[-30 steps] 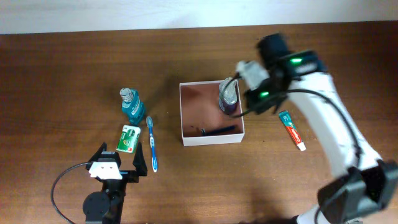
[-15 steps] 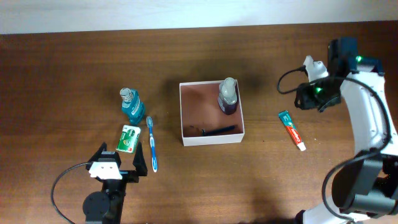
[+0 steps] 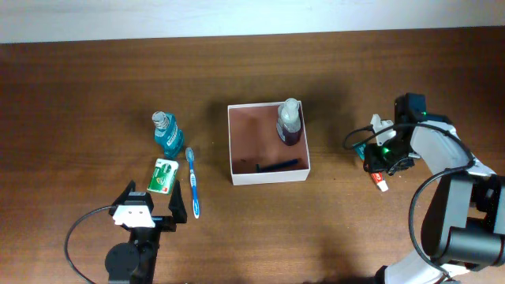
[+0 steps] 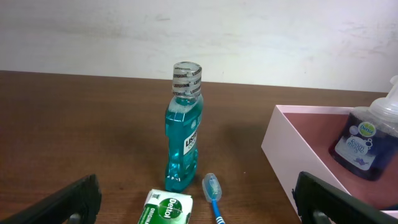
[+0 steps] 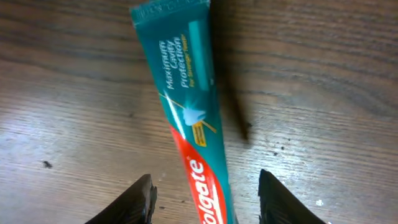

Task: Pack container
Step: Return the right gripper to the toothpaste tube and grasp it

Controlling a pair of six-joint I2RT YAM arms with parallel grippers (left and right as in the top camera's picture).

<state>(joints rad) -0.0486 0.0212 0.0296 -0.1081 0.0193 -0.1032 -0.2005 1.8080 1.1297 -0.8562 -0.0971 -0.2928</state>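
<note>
The container (image 3: 237, 172) is a square white box with a reddish-brown floor at mid table. It holds a purple soap bottle (image 3: 289, 125) and a dark razor (image 3: 276, 166). Its pink wall (image 4: 287, 155) and the bottle (image 4: 368, 138) show in the left wrist view. My right gripper (image 3: 377, 162) is open directly over the Colgate toothpaste tube (image 5: 193, 124), fingers on either side of it; only parts of the tube show from overhead. My left gripper (image 3: 150, 214) is open and empty near the front edge, in front of the soap box (image 4: 165, 208) and toothbrush (image 4: 213, 193).
A teal mouthwash bottle (image 3: 166, 132) stands upright left of the container, also in the left wrist view (image 4: 183, 137). A green Dettol soap box (image 3: 163, 175) and a blue toothbrush (image 3: 192, 180) lie in front of it. A pale wall runs behind the table.
My right arm has left the container, swung right and come down over the toothpaste tube. The soap bottle stays in the container. The left arm has not moved.
</note>
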